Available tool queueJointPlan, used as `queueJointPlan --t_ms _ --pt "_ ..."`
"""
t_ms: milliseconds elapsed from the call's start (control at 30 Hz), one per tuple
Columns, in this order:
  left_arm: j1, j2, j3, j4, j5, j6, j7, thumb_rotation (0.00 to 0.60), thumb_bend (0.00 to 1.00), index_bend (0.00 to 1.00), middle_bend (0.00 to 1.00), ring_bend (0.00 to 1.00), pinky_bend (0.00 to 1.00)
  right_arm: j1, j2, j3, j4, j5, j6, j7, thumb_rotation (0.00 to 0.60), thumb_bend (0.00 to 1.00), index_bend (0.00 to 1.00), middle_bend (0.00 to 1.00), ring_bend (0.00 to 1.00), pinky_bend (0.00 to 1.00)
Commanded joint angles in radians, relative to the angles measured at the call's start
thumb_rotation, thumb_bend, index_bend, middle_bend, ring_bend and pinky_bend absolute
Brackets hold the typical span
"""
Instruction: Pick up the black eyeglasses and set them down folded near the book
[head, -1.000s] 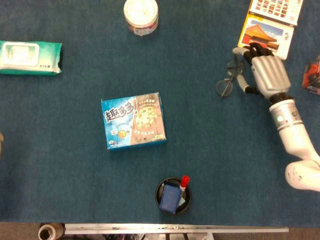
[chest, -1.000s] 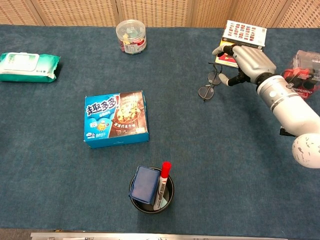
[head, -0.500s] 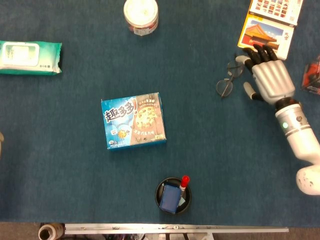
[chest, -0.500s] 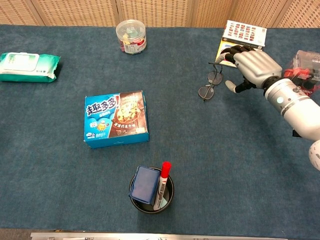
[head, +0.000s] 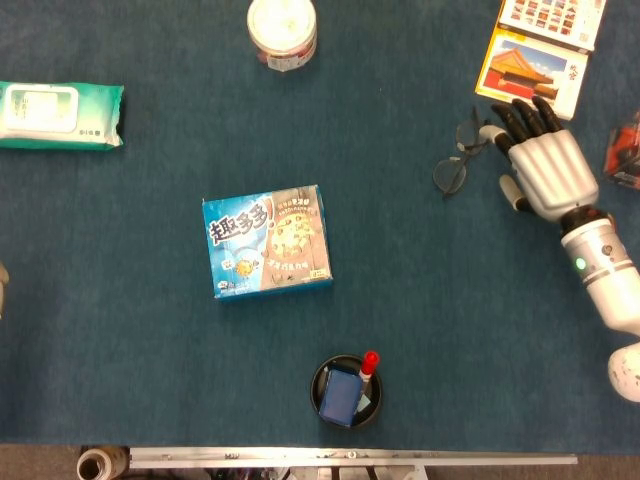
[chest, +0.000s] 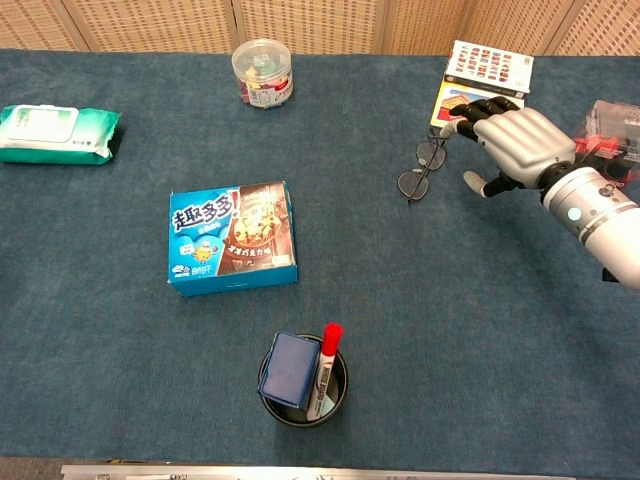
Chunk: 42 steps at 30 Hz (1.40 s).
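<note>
The black eyeglasses lie on the blue tablecloth just left of and below the picture book. Whether their arms are folded flat I cannot tell. My right hand hovers to the right of the glasses, palm down, with its fingers slightly curled, the thumb apart from them, and nothing in it. Its fingertips reach close to the upper lens; whether they touch it is unclear. A bit of my left hand shows at the left edge of the head view.
A blue cookie box lies mid-table. A black cup with a red marker and an eraser stands at the front. A wipes pack sits far left, a round tub at the back, a red object behind my right wrist.
My right hand has opened slightly and drawn back to the right. The glasses stay on the cloth by the book.
</note>
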Motion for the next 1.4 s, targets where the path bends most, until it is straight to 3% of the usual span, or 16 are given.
queueJointPlan --t_ms 33,567,1400 --pt "0.0 0.0 0.0 0.0 0.0 0.0 0.0 0.6 0.48 0.52 0.45 0.37 0.46 -0.003 -0.001 -0.005 0.006 0.006 -0.008 -0.004 0.6 0.39 0.24 0.1 0.0 0.05" --pt "0.002 0.003 0.001 -0.001 0.004 0.005 -0.005 0.6 0.48 0.52 0.45 0.37 0.46 0.0 -0.038 -0.01 0.069 -0.001 -0.034 0.021 0.6 0.38 0.23 0.1 0.0 0.05" --pt "-0.001 -0.001 0.002 -0.002 0.0 -0.003 0.01 0.6 0.48 0.52 0.45 0.37 0.46 -0.022 0.001 -0.02 -0.022 -0.069 0.036 0.006 0.6 0.38 0.23 0.1 0.0 0.05"
